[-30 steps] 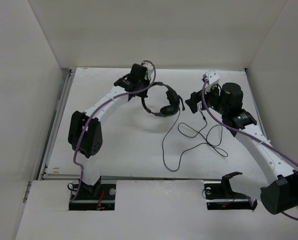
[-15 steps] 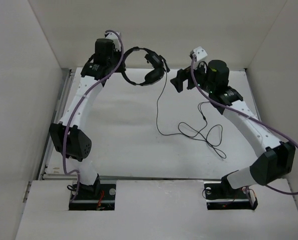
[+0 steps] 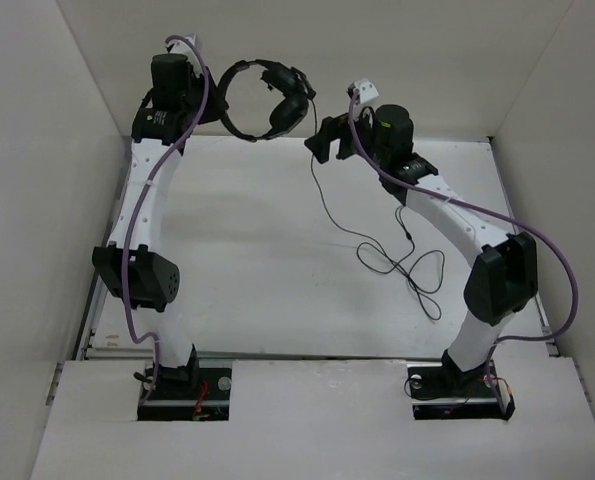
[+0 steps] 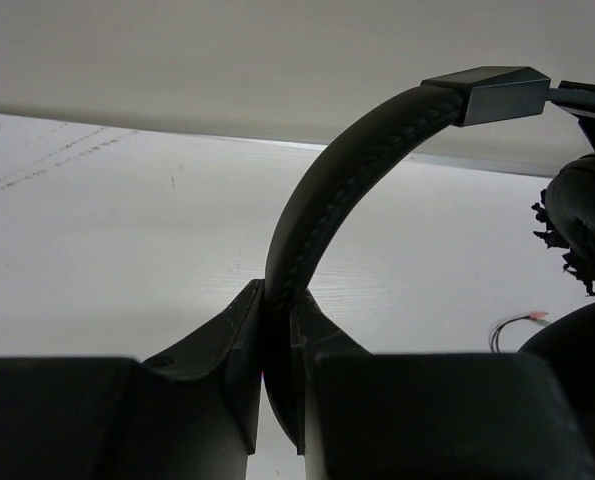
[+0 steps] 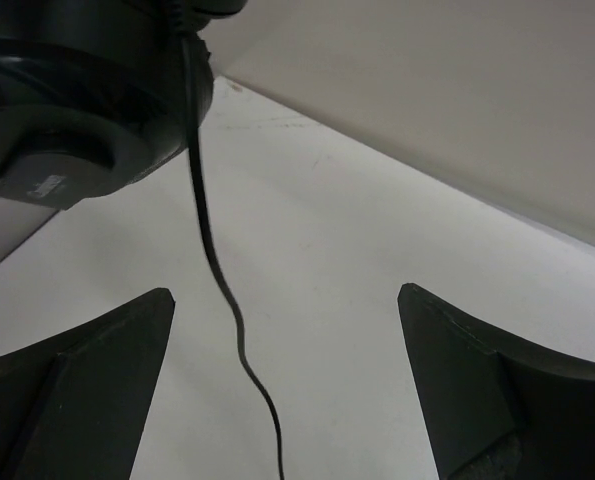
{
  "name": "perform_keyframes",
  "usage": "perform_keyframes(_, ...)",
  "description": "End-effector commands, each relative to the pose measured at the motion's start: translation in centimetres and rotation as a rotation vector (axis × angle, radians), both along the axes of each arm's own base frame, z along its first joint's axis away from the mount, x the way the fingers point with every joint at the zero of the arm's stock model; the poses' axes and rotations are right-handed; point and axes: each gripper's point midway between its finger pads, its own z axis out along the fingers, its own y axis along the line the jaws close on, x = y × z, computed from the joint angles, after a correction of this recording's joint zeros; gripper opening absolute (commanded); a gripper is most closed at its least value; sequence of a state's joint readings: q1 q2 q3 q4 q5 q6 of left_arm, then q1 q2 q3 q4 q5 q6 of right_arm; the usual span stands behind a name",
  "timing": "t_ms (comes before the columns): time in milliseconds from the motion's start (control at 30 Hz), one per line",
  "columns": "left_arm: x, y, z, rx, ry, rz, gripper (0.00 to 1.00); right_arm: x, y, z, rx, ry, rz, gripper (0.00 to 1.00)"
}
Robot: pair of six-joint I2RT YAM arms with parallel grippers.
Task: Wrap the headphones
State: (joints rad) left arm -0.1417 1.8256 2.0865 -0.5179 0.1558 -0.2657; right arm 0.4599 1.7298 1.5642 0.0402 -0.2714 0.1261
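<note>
The left claw (image 4: pixel 277 320) is clamped on the headband (image 4: pixel 322 195) of the headphones (image 3: pixel 287 108), lifted above the bench (image 3: pixel 227 260) near its far edge. The right claw (image 3: pixel 324 140) stands apart, with the cable (image 5: pixel 209 250) hanging between its fingers (the earcup marking (image 5: pixel 47 185) is unreadable).

Headphones (image 3: pixel 245 128): one pair
Headband (image 4: pixel 327 190): one
Earcups (image 3: pixel 290 108): two
Thin black cable (image 5: pixel 199 180): one single strand
Coloured plugs (image 4: pixel 522 318): too small to count
Robot arms: two, a left arm (image 3: pixel 147 200) and a right arm (image 3: pixel 447 215)
Grippers: two, a left gripper (image 4: pixel 277 330) and a right gripper (image 5: pixel 285 295), each with two fingers
Purple cables (image 3: pixel 205 85): two, one along each arm
Arm bases (image 3: pixel 182 385): two
Table (image 3: pixel 257 260): one
White walls (image 3: pixel 377 60): three, at the left, the back and the right
</note>
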Motion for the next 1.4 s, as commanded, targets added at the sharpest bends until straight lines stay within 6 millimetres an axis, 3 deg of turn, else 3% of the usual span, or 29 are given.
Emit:
perform_keyframes(0, -0.6, -1.0, 7.0, -0.125, -0.150, -0.038, 0.00, 1.9, 1.6, 5.2, 0.132, -0.146, 0.011, 1.00)
perform_keyframes(167, -0.6, -1.8, 9.0, -0.195, -0.178, -0.071, 0.00, 4.2, 3.4, 5.1, 0.219, -0.172, 0.026, 1.00)
perform_keyframes(367, -0.5, -1.1, 11.6, -0.238, -0.233, -0.058, 0.00, 4.2, 5.0, 0.6, 0.233, -0.105, 0.062, 0.95)
perform_keyframes(633, 0.0, 0.4, 12.4, -0.284, -0.247, -0.028, 0.00, -1.0, 7.4, -6.9, 0.178, 0.027, 0.207, 0.76)
perform_keyframes(767, 0.3, 1.0, 12.8, -0.295, -0.262, -0.016, 0.00, -4.0, 8.3, -9.0, 0.148, 0.067, 0.290, 0.66)
perform_keyframes(1000, 0.9, 3.0, 13.1, -0.304, -0.276, 0.027, 0.00, -7.6, 8.8, -10.8, 0.094, 0.083, 0.364, 0.58)
perform_keyframes(1133, 1.3, 4.0, 12.9, -0.309, -0.275, 0.048, 0.00, -9.0, 9.0, -11.0, 0.067, 0.081, 0.400, 0.42)
perform_keyframes(1167, 1.5, 4.4, 12.8, -0.307, -0.275, 0.058, 0.00, -9.3, 9.0, -10.9, 0.057, 0.076, 0.410, 0.32)
perform_keyframes(1233, 1.9, 4.7, 12.2, -0.306, -0.265, 0.072, 0.00, -9.7, 9.1, -11.3, 0.014, 0.073, 0.419, 0.02)
perform_keyframes(1367, 2.8, 5.1, 10.6, -0.286, -0.242, 0.119, 0.00, -9.7, 8.8, -11.8, -0.144, 0.041, 0.396, 0.00)
